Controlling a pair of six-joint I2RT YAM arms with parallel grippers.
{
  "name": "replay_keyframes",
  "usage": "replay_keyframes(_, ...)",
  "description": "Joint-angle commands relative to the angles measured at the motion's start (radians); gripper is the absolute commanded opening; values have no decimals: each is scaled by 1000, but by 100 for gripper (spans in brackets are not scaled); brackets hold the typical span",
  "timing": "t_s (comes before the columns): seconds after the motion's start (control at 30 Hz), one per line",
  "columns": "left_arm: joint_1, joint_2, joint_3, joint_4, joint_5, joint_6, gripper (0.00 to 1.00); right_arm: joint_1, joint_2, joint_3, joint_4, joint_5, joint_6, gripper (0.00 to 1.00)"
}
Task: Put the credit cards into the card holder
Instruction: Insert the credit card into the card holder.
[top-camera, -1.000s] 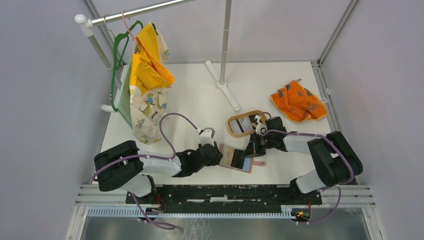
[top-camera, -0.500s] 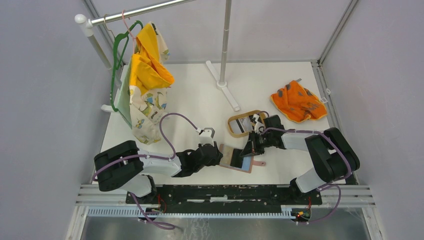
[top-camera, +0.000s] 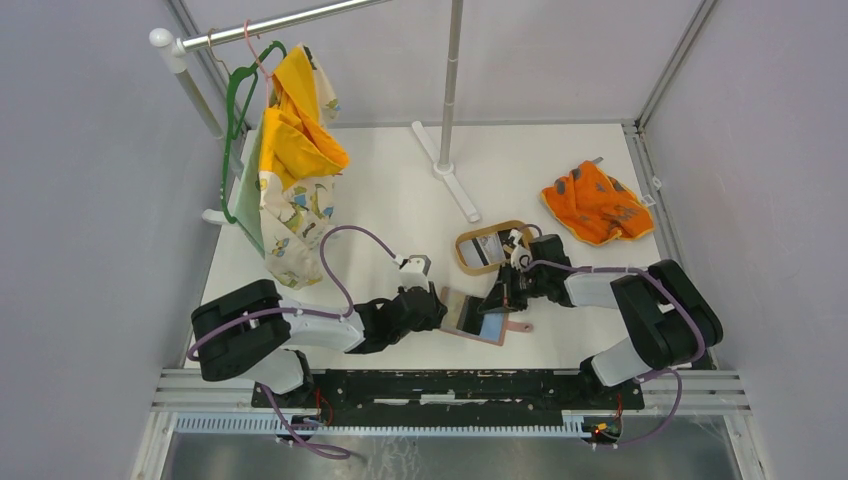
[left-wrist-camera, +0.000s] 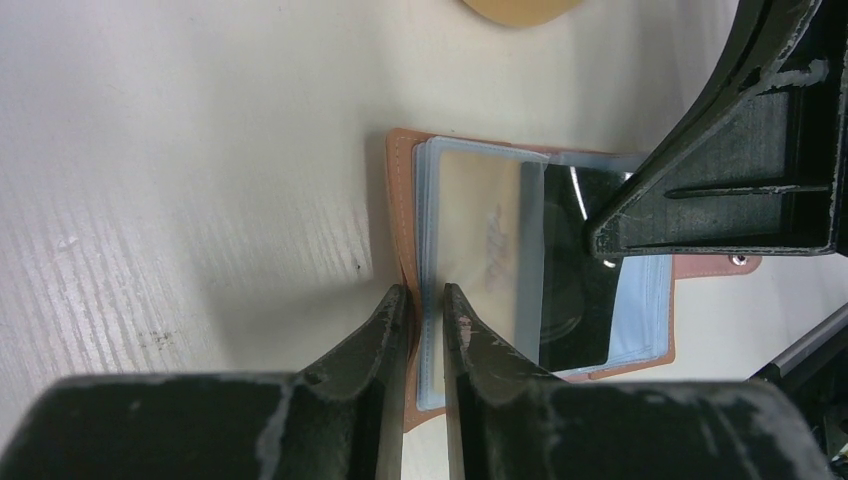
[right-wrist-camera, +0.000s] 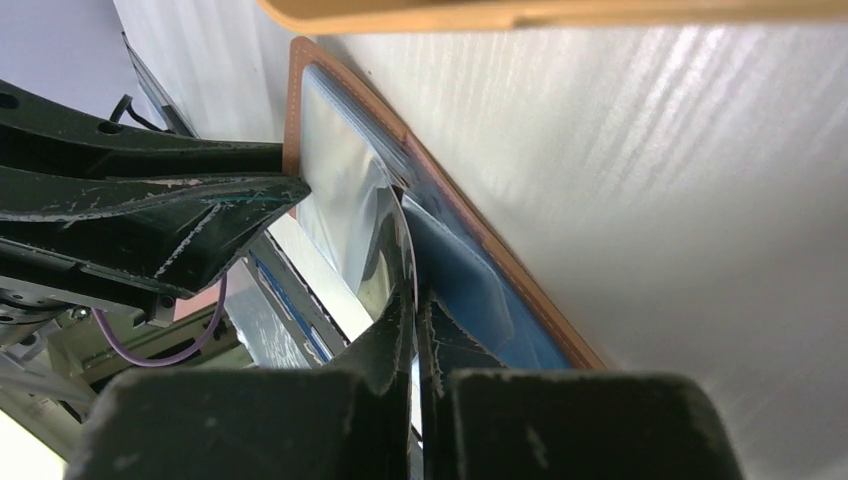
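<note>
Left gripper (left-wrist-camera: 425, 310) pinching the left edge of the open card holder (left-wrist-camera: 480, 220), low on the white table (top-camera: 400, 200) between both arms, right gripper (right-wrist-camera: 414, 305) closed on a black card (left-wrist-camera: 572, 270) at its clear pockets, wooden tray (top-camera: 462, 250) just beyond.

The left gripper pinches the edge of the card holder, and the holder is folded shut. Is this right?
One part is wrong: the card holder is open, not folded shut, as the left wrist view shows. The left gripper does pinch its edge.
</note>
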Motion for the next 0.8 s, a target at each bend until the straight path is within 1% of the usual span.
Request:
replay_keyframes(0.0,-5,52,4,-62,57,54,23,30,35,-14,100,104,30,0)
replay_keyframes(0.07,-4,53,4,-62,58,53,23,40,41,-15,134,99,38,0)
replay_keyframes(0.13,-5,52,4,-62,57,52,23,45,39,-20,164,96,43,3)
replay_keyframes(0.17,-5,51,4,-62,58,52,23,46,37,-21,168,97,37,7)
replay_keyframes(0.23,-4,50,3,-62,59,51,23,47,32,-19,168,95,26,19)
replay_keyframes(0.3,-5,48,4,-62,60,49,24,47,22,-15,160,89,9,25)
replay_keyframes(0.4,-5,36,0,-62,58,45,25,46,-2,15,92,92,-73,33)
replay_keyframes(0.53,-4,2,-8,-73,50,37,32,44,-60,33,21,124,-197,44)
replay_keyframes(0.63,-4,-29,-16,-79,48,41,36,38,-95,40,7,134,-234,51)
replay_keyframes(0.77,-5,-73,-29,-87,46,44,39,37,-101,83,-50,172,-310,57)
